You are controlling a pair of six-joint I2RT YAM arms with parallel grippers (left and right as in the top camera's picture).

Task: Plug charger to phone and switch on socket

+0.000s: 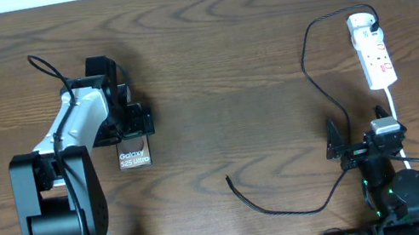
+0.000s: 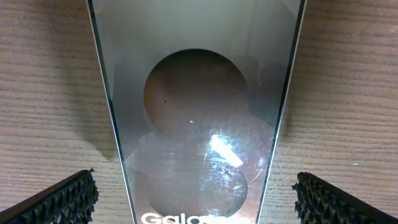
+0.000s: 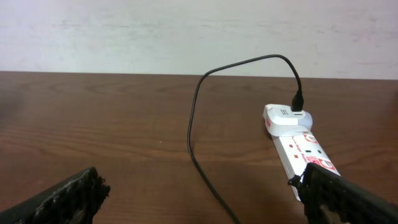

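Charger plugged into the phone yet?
Not plugged in. The charger has its tip lying loose on the table, well apart from the phone.

Overhead, we see only the lower part of the phone (image 1: 133, 155); the left gripper (image 1: 133, 127) covers the rest. The left wrist cuts the phone (image 2: 196, 112) at top and bottom, clipping its lettering (image 2: 180, 218). From the right wrist, we lose the near end of the socket (image 3: 298, 146) behind a finger (image 3: 348, 199), and the charger (image 3: 191, 134) runs off the bottom edge. Its tip (image 1: 230, 179) overhead is too small to tell.
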